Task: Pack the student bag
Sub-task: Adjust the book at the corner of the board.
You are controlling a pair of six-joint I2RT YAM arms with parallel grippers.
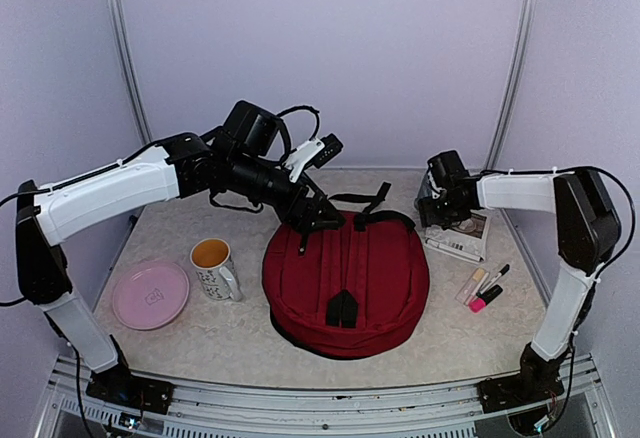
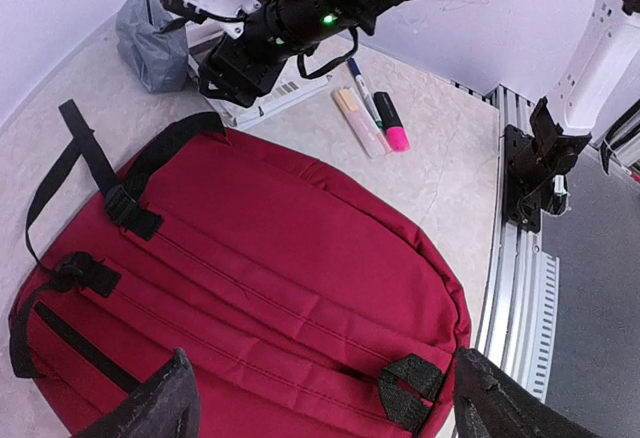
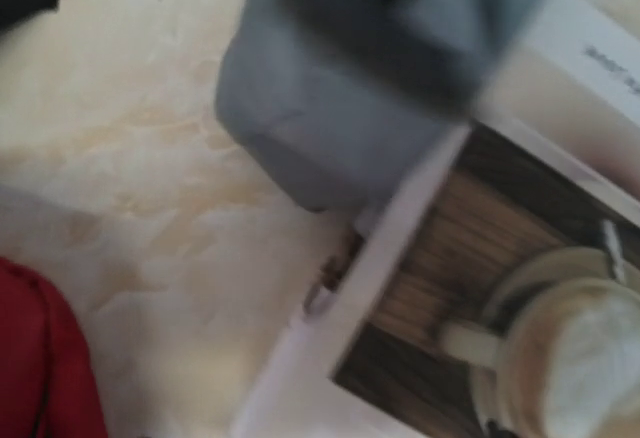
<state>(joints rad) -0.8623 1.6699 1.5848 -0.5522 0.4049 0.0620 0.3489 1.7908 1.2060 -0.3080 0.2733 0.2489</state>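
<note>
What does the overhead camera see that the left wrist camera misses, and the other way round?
Only the overhead view shows the pink plate and the mug. The left wrist view shows more of the grey pouch. Both show the red bag, the pens, the book and the right arm.

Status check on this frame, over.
Left hand open, empty, over student bag. Right hand at grey pouch and book, grip unclear. Bag straps-up, nothing on it.
</note>
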